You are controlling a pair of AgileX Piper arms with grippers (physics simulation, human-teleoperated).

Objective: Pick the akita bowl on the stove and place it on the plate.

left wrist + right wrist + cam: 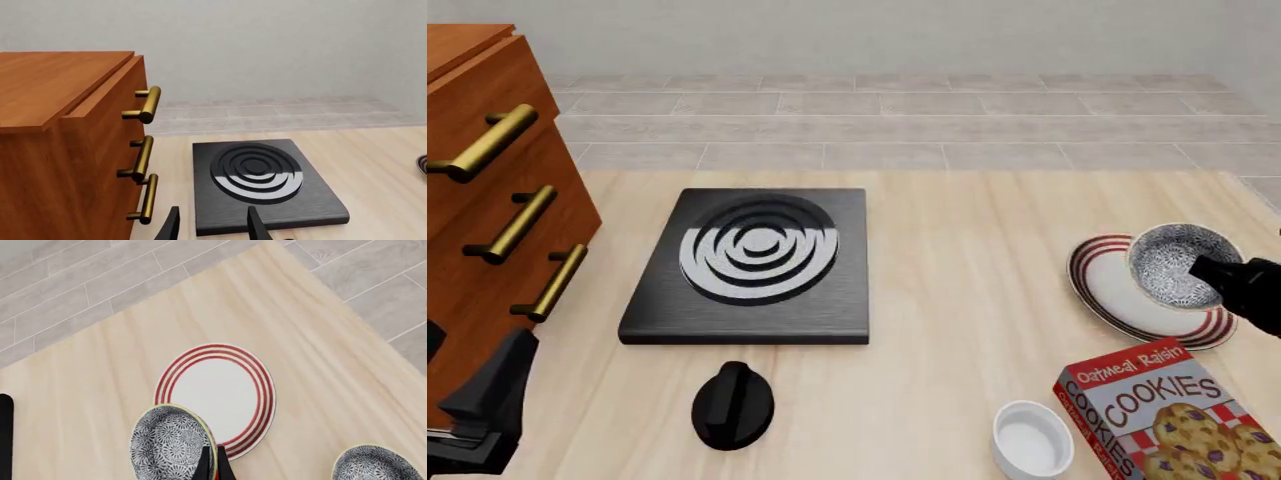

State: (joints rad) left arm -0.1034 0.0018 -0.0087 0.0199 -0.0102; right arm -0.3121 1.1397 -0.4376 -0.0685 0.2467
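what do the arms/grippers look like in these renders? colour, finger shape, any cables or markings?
Both are matte black. The left gripper shows two slim, tapering fingers, like flat blades; from the front its body is a blocky, angular black housing. The right gripper has two thin dark fingers narrowing to points; from the front it is a dark, faceted lump. No cables, logos or markings are visible.

The table holds one stove [751,265], one knob [733,404], one plate [1121,300], two akita bowls [1177,262], one white bowl [1032,438], one cookie box [1164,408] and one three-handled cabinet [481,190].
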